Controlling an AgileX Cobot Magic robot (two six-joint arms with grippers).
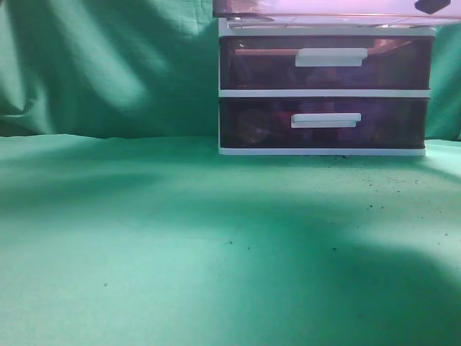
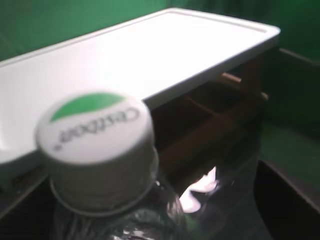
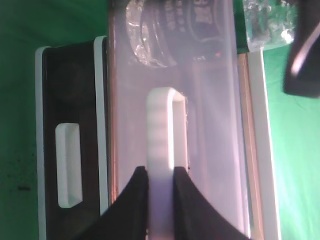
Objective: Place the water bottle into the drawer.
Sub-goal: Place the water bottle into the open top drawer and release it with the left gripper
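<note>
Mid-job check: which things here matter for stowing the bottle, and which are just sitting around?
Job:
water bottle
top drawer, pulled out
its white handle, pinched by the right end effector

Bystanders:
two darker lower drawers
white cabinet top
green cloth

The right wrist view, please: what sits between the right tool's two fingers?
The drawer's white bar handle runs between the right tool's fingers in the right wrist view; the water bottle shows through the drawer front beyond.
</note>
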